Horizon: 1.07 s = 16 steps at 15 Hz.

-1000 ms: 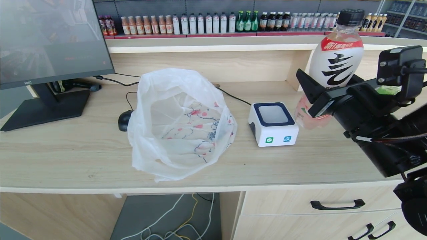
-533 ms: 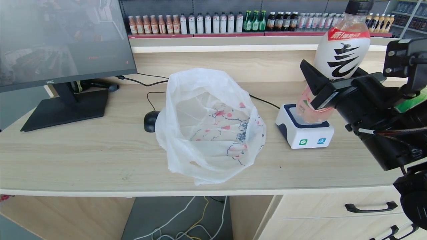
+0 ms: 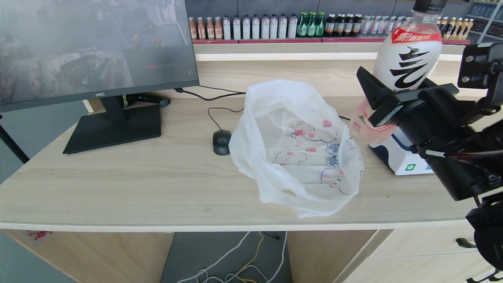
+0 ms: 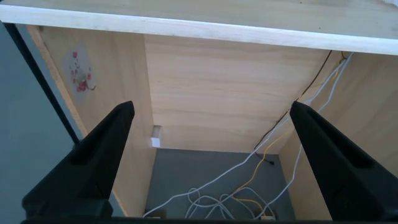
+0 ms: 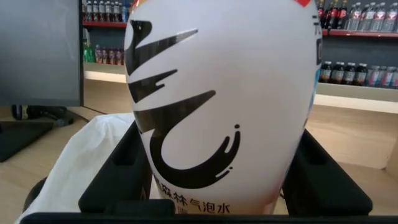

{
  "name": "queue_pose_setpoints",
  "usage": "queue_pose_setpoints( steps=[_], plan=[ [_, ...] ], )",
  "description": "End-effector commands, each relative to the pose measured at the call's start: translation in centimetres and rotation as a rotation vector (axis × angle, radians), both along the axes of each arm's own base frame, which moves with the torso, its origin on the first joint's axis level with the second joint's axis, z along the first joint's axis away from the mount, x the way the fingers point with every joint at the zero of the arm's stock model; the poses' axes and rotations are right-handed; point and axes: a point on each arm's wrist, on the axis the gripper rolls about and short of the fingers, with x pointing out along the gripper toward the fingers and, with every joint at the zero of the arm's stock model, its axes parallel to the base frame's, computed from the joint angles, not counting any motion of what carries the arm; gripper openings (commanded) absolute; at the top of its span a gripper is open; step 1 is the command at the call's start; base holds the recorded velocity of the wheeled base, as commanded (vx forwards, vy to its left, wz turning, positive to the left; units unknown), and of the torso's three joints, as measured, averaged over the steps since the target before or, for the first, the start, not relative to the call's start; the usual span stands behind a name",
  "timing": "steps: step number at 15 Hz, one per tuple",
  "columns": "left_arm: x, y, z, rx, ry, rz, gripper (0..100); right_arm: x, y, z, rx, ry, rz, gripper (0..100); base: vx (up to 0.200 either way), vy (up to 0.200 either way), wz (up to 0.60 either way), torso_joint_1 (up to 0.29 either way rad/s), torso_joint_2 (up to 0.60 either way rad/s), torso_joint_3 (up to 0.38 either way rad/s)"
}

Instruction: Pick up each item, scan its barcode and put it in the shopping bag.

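A large white bottle (image 3: 408, 59) with a black brush mark, a red band and pink liquid stands upright in my right gripper (image 3: 397, 100), which is shut on its lower body. It hangs above the counter between the white-and-blue barcode scanner (image 3: 404, 163) and the right rim of the open white plastic shopping bag (image 3: 298, 149). In the right wrist view the bottle (image 5: 217, 106) is very close, with the bag (image 5: 81, 162) behind it. My left gripper (image 4: 211, 162) is open below the counter's edge, holding nothing.
A monitor (image 3: 90, 47) on a black stand is at the back left, with a handheld scanner (image 3: 145, 99) behind it and a black mouse (image 3: 222, 141) beside the bag. Drink shelves (image 3: 275, 26) line the back wall. Loose cables (image 4: 249, 193) lie under the counter.
The head camera has turned left, shifting the whole picture right. My right gripper has carried the bottle leftward from beside the scanner, over it, to the bag's right rim.
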Motion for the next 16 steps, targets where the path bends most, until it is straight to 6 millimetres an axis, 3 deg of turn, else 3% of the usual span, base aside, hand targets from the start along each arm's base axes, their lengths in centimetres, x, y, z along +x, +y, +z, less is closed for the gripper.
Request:
queue_pose_setpoints(
  steps=[1, 4, 9, 16],
  plan=[
    [0.0, 0.0, 0.0, 0.001, -0.001, 0.001, 100, 0.1, 0.1, -0.1, -0.001, 0.002, 0.001, 0, 0.0, 0.2, 0.0, 0.007, 0.0, 0.002],
    [0.0, 0.0, 0.0, 0.002, -0.001, 0.001, 100, 0.3, 0.3, -0.3, -0.005, 0.008, 0.006, 0, 0.0, 0.0, 0.0, 0.0, 0.0, 0.0],
    [0.0, 0.0, 0.0, 0.002, -0.001, -0.001, 100, -0.1, 3.0, -0.9, -0.012, 0.02, 0.093, 0, 0.0, 0.0, 0.0, 0.0, 0.0, 0.0],
    [0.0, 0.0, 0.0, 0.002, -0.001, -0.001, 100, 2.5, 5.5, -0.9, -0.039, 0.062, 0.118, 0, 0.0, 0.0, 0.0, 0.0, 0.0, 0.0]
  ],
)
